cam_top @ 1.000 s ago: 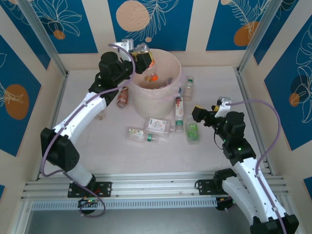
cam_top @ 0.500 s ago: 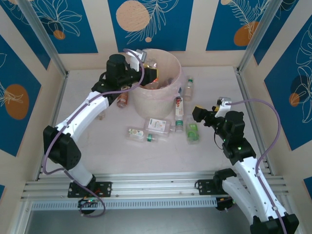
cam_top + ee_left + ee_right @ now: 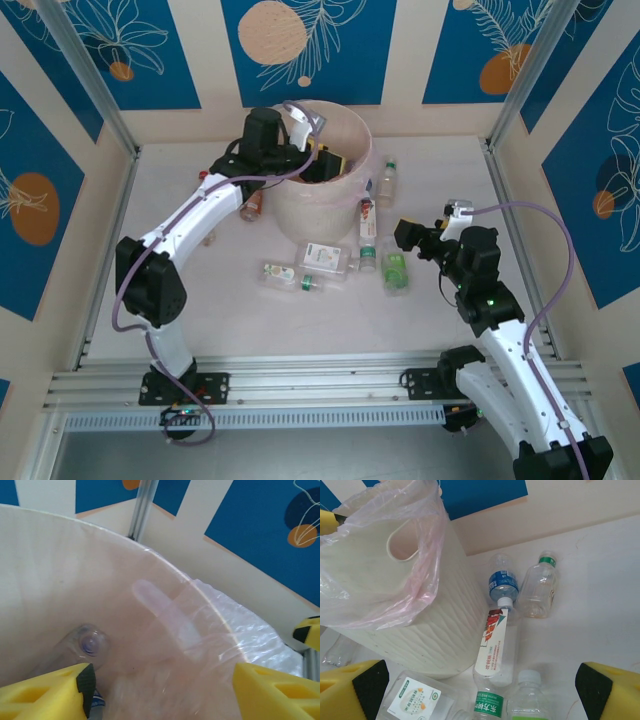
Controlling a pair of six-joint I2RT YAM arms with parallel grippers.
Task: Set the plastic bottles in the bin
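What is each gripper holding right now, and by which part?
Nothing. The left gripper has its jaws apart inside the bin, a clear bottle lying by one finger, unclamped. The right gripper is open above the bottles on the table.

Left pincer (image 3: 160, 695) sits in the mouth of the bin (image 3: 60, 565). Inner bottle (image 3: 82, 647) lies in the bin, just beside one finger (image 3: 45, 690). Right pincer (image 3: 480, 690) is right of the bin, apart from it. Ahead, between its fingers: long bottle (image 3: 492, 650) lying against the bin's foot. Beyond that, two side by side: near bottle (image 3: 502, 582) next to the bin, outer bottle (image 3: 540, 585) right of it. Flat bottle (image 3: 415, 700) by one finger, at the bin's foot.
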